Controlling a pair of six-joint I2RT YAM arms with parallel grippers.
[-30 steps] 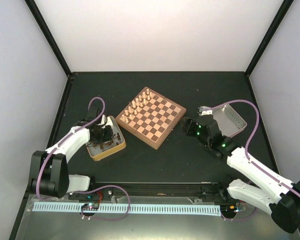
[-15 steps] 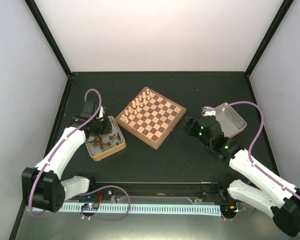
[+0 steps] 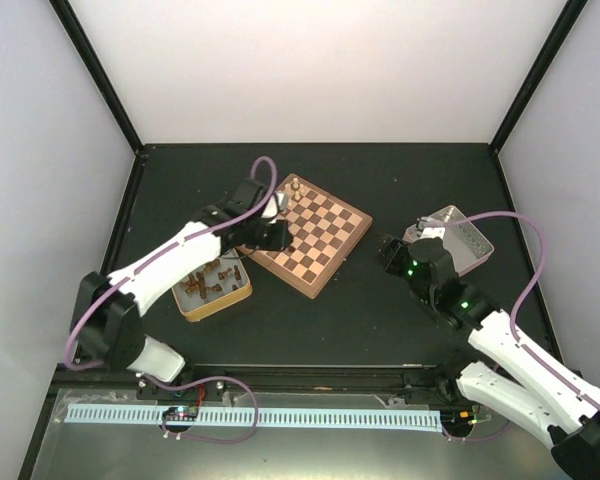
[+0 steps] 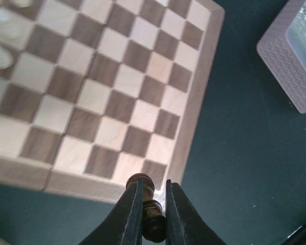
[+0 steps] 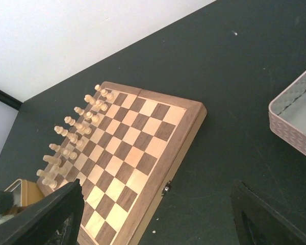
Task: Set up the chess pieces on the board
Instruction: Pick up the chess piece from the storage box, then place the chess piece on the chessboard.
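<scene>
The checkered board [image 3: 325,238] lies mid-table, with only cream pieces [image 3: 296,188] along its far-left side. Several dark brown chess pieces [image 3: 208,284] stand in a yellow-rimmed tray left of the board. My left gripper [image 3: 273,237] hovers over the board's left part. In the left wrist view it [image 4: 154,191] is shut on a dark chess piece [image 4: 152,213], held above the board's rim [image 4: 189,132] near a corner. My right gripper [image 3: 395,255] is open and empty over the black table, right of the board. Its fingers [image 5: 41,214] frame the board [image 5: 127,153].
A pinkish plastic tray [image 3: 462,240] sits at the right, behind my right gripper; it also shows in the left wrist view [image 4: 296,51] and the right wrist view [image 5: 296,122]. The yellow tray [image 3: 230,297] lies close to the board's left corner. Cream pieces [image 5: 71,138] line the board's far side.
My left arm has lifted out of the yellow tray and swung right, over the board, with a dark piece in its jaws. My right arm has drawn back slightly to the right.
</scene>
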